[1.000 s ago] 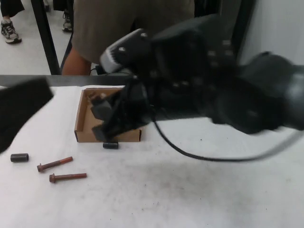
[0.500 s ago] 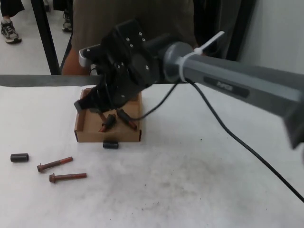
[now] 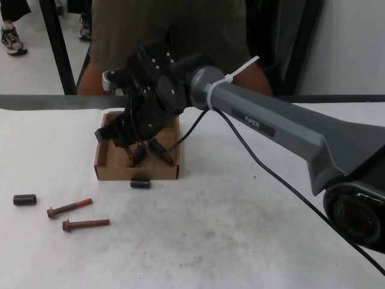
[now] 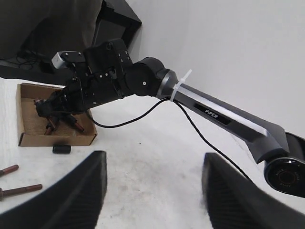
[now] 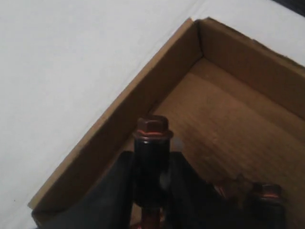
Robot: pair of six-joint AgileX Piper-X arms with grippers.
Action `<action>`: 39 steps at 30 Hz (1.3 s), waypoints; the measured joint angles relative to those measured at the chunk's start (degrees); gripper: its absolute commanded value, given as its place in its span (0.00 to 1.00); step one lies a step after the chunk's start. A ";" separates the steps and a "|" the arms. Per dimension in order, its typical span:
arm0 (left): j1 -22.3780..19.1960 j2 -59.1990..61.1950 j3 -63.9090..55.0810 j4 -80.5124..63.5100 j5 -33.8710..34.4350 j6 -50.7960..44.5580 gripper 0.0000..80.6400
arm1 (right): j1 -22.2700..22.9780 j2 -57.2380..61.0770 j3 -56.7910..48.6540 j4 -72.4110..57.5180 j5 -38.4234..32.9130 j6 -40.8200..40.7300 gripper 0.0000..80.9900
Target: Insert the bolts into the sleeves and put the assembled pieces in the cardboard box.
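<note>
My right gripper [image 5: 151, 191] pinches a sleeved bolt [image 5: 152, 129] over the cardboard box [image 5: 143, 102], its shank partly hidden; my left gripper [image 4: 153, 164] is spread, its fingers cut off.

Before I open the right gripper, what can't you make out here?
- High view: the cardboard box floor, hidden under the right gripper, so the piece count inside is unclear.
- Right wrist view: the held assembled piece, its lower end covered by the gripper and cut off by the edge.
- Right wrist view: a second bolt head in the box, blurred.
- High view: whether the loose sleeve touches the box; too small.
</note>
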 measured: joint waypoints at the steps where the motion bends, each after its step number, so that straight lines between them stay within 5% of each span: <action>1: 0.00 0.00 0.00 0.00 0.00 0.13 0.68 | 0.00 0.07 0.00 0.12 0.00 -0.26 0.42; 12: 0.00 0.00 0.00 0.00 0.00 0.26 0.68 | 0.31 -0.22 -0.81 2.61 0.00 1.17 0.45; 25: 0.00 0.00 0.00 3.90 -3.52 6.00 0.68 | 0.97 -12.57 -4.24 32.88 5.20 -3.16 0.45; 39: 0.00 0.00 0.00 7.49 -8.78 6.78 0.68 | 3.69 -27.33 -4.38 45.62 7.72 -7.71 0.45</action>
